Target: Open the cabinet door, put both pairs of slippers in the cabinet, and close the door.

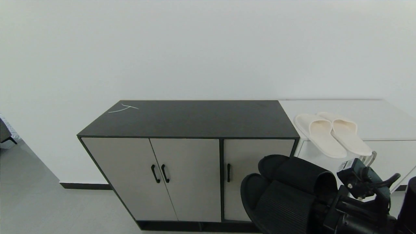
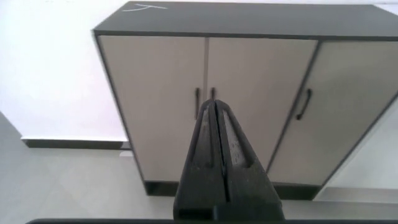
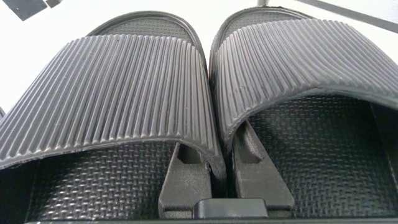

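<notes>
The cabinet [image 1: 188, 120] has a black top and three grey doors, all closed, each with a black handle [image 1: 228, 172]. My right gripper [image 3: 224, 171] is shut on the pair of black slippers [image 1: 286, 191], pinching their inner sides together; it holds them in the air in front of the cabinet's right door. A pair of white slippers [image 1: 333, 133] lies on the white counter [image 1: 373, 113] to the right of the cabinet. My left gripper [image 2: 216, 109] is shut with nothing in it, in front of the paired handles [image 2: 204, 102] of the two left doors [image 2: 205, 106].
Grey floor [image 1: 48, 208] spreads to the left and in front of the cabinet. A white wall [image 1: 195, 48] stands behind it. A dark chair leg [image 1: 8, 139] shows at the far left edge.
</notes>
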Available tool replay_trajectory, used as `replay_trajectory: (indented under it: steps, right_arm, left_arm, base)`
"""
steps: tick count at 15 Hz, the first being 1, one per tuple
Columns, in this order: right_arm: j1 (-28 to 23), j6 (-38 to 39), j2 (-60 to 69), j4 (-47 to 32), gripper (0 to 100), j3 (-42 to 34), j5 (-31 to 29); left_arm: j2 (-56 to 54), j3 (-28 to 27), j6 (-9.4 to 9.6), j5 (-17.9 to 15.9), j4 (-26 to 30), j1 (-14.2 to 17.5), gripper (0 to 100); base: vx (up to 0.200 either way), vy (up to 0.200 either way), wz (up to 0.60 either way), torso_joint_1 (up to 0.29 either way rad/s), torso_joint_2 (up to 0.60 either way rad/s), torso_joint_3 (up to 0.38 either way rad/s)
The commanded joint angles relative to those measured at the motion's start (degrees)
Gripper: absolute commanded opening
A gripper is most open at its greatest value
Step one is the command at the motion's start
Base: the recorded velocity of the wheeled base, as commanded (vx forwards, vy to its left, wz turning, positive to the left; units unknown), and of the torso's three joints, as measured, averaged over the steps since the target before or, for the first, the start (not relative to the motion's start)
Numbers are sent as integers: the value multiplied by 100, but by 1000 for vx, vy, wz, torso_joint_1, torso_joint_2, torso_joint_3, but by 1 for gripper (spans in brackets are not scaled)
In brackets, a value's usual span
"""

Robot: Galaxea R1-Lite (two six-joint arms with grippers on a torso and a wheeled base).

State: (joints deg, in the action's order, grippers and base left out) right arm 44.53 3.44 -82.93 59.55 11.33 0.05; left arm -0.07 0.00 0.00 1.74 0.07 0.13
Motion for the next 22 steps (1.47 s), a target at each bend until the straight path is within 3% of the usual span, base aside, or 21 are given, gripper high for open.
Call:
replay_trajectory:
  steps: [1,14,20,22]
  right_arm:
    - [3,-1,-21,4,0,-8,4]
    - [12,-10,-39,4,0,-51,4]
    - [12,-10,-39,4,0,-51,4]
    - [12,-10,-39,4,0,-51,13]
  left_arm:
    - [7,0,0,1,1,4,0]
    - [7,0,0,1,-7,4,0]
    - [7,0,-18,1,1,4,0]
    - [7,0,-18,1,-7,4,0]
  base:
    - [0,200,0,-2,2,2]
    - [0,200,0,5,2,5]
    - [0,0,0,0,0,0]
    - [200,0,0,7,0,5]
